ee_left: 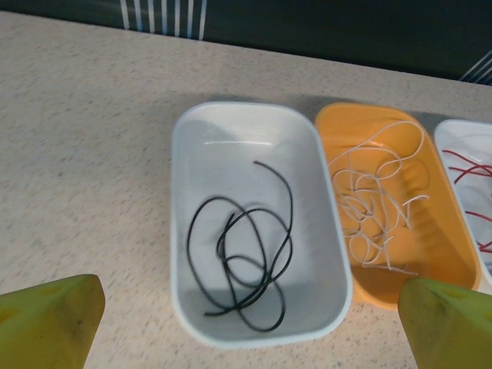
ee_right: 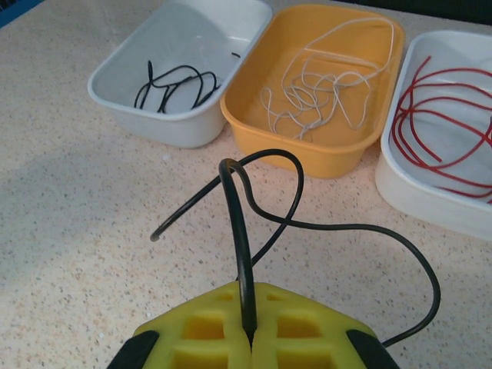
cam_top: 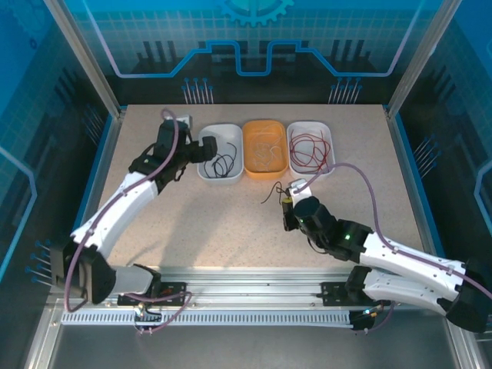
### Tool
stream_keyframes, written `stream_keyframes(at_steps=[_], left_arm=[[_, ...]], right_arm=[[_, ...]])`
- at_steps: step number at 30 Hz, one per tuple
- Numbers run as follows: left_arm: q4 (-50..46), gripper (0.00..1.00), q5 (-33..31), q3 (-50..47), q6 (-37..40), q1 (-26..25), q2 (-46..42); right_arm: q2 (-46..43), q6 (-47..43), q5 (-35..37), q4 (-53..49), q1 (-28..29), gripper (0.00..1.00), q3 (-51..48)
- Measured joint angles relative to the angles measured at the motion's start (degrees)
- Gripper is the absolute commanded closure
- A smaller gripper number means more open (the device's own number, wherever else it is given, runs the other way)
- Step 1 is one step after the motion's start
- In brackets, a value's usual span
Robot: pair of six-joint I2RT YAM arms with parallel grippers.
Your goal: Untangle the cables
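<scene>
Your right gripper [ee_right: 250,334] has its yellow fingers [ee_right: 207,327] pressed together on a loose black cable [ee_right: 240,231], pinching it where it rises out of the fingertips. From there the cable arches up, loops over itself and hangs in the air above the bare table [ee_right: 84,254], one end pointing toward the table's left edge and the rest sweeping off to the right. In the overhead view, that gripper [cam_top: 286,203] and its cable [cam_top: 270,192] sit near the middle of the table [cam_top: 154,254], just on the near side of the orange tray [cam_top: 265,124].

Three trays stand side by side in a row along the far edge. The left white tray [ee_left: 181,231] holds a coiled black cable [ee_left: 246,261], the orange tray [ee_left: 453,246] holds whitish cables [ee_left: 373,204], and the right white tray [ee_right: 415,196] holds red cables [ee_right: 438,131].

Your left gripper [ee_left: 250,323] hangs over the left rim of the left white tray with its fingers [ee_left: 54,319] spread wide and nothing between them. The overhead view places it [cam_top: 201,147] at that tray's left rim, toward the table's far left corner.
</scene>
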Motion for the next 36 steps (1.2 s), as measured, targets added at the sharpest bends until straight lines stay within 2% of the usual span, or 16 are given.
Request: stream_keyframes(at_steps=[8,18,25,36], left_arm=[[-1.6,0.01,-3.1,-11.7,-4.8,0.0,-13.5],[-4.9,0.01,-5.0,-19.7,-10.0,0.1,-25.0],[-6.9,0.01,-6.4,-21.7,-12.3,0.1,-28.1],[-7.6,0.01,-7.3,-22.0,-12.8,0.0,-28.7]], right_arm=[[10.7,-0.5,-1.2,-5.3,-0.7,1.00,16.1],[33.0,-3.0,-10.7,-13.2,-7.2,1.00,43.3],[47.5,-5.0,-15.1,-15.0,-7.6,1.00,57.7],[62.4,-6.5,-18.2,-12.3,-8.0,1.00,69.8]])
